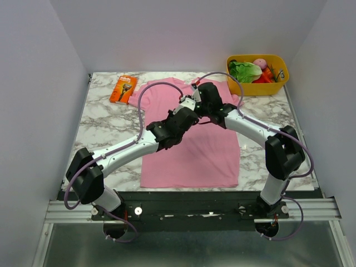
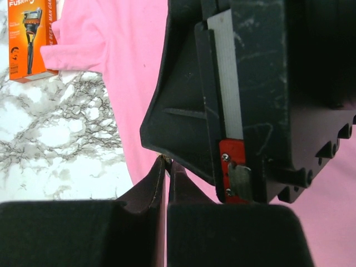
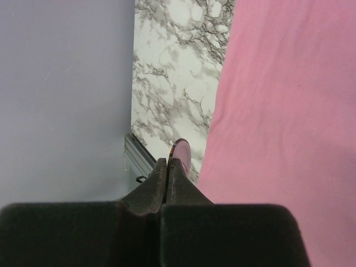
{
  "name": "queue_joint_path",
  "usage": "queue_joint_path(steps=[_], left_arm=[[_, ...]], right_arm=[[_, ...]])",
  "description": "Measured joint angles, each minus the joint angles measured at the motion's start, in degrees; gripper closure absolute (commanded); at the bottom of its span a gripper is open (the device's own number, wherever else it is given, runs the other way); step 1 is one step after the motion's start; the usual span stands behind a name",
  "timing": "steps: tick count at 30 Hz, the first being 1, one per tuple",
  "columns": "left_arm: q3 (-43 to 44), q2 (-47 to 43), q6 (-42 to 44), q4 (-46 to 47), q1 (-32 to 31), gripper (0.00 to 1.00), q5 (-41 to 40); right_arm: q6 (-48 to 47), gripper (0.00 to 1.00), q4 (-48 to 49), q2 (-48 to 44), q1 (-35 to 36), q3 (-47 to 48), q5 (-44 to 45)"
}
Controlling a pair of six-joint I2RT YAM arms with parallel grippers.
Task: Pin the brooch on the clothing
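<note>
The pink T-shirt (image 1: 206,156) lies flat on the marble table, neck at the far side. My right gripper (image 1: 194,87) hovers over the shirt's collar area. In the right wrist view my right gripper (image 3: 168,162) is shut on the brooch (image 3: 182,151), a small round disc held on edge above the marble just beside the shirt (image 3: 289,111). My left gripper (image 1: 191,105) is just to the left of the right one over the upper chest. In the left wrist view my left gripper (image 2: 167,164) is shut, its tips nearly touching the right gripper's black body (image 2: 256,94) above the shirt (image 2: 133,83).
An orange rectangular package (image 1: 123,89) lies at the far left beside the shirt's sleeve and shows in the left wrist view (image 2: 30,39). A yellow bin (image 1: 261,90) with toy vegetables stands at the far right corner. Lilac walls enclose the table; a metal rail (image 3: 136,158) edges it.
</note>
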Motion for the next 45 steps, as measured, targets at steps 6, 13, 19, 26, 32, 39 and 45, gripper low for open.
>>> queue_joint_path(steps=[6, 13, 19, 26, 32, 39, 45], left_arm=[[-0.17, -0.63, -0.28, -0.96, 0.57, 1.0, -2.78], [-0.48, -6.03, -0.7, -1.22, 1.62, 1.0, -0.26], [-0.48, -14.05, -1.46, -0.85, 5.73, 1.0, 8.44], [1.46, -22.05, -3.15, -0.66, 10.36, 1.0, 28.0], [3.91, -23.89, -5.68, 1.03, 12.74, 1.0, 46.56], [4.22, -23.96, -7.8, 3.5, 13.94, 1.0, 59.41], [4.98, -23.89, -8.85, 3.91, 14.23, 1.0, 63.93]], right_arm=[[-0.33, 0.42, 0.96, -0.74, -0.04, -1.4, -1.38], [-1.88, 0.15, 1.11, -4.22, -1.27, -2.99, -1.6], [-6.51, 0.0, 0.66, -11.5, -4.72, -5.09, -2.34], [-13.53, 0.0, 1.64, -20.98, -5.62, -5.11, -6.12], [-17.44, 0.0, 7.54, -27.91, -5.6, -8.74, -11.34], [-20.81, 0.06, 10.16, -31.87, -5.6, -11.19, -13.99], [-21.46, 0.22, 11.21, -32.02, -5.6, -11.58, -15.34]])
